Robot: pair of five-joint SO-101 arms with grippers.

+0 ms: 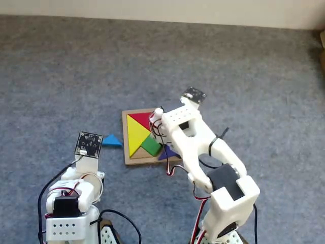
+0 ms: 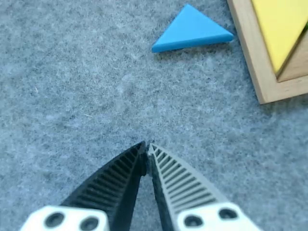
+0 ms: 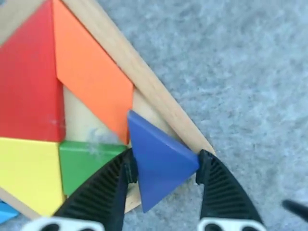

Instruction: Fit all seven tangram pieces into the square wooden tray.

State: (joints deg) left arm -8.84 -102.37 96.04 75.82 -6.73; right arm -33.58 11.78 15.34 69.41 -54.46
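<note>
The square wooden tray (image 1: 125, 137) lies mid-table holding a yellow triangle (image 1: 136, 136), a red triangle (image 1: 143, 120) and a green square (image 1: 151, 146). In the right wrist view an orange parallelogram (image 3: 91, 77) also sits in the tray (image 3: 159, 103). My right gripper (image 3: 163, 168) is shut on a dark blue triangle (image 3: 159, 161), held tilted over the tray's rim beside the green square (image 3: 84, 163). A light blue triangle (image 1: 112, 141) (image 2: 192, 30) lies on the carpet just left of the tray (image 2: 255, 62). My left gripper (image 2: 147, 147) is shut and empty, on the carpet short of that triangle.
Grey carpet covers the whole table, with free room to the left and behind the tray. The right arm (image 1: 203, 152) hides the tray's right half in the high view. The left arm's base (image 1: 66, 208) stands at the front left.
</note>
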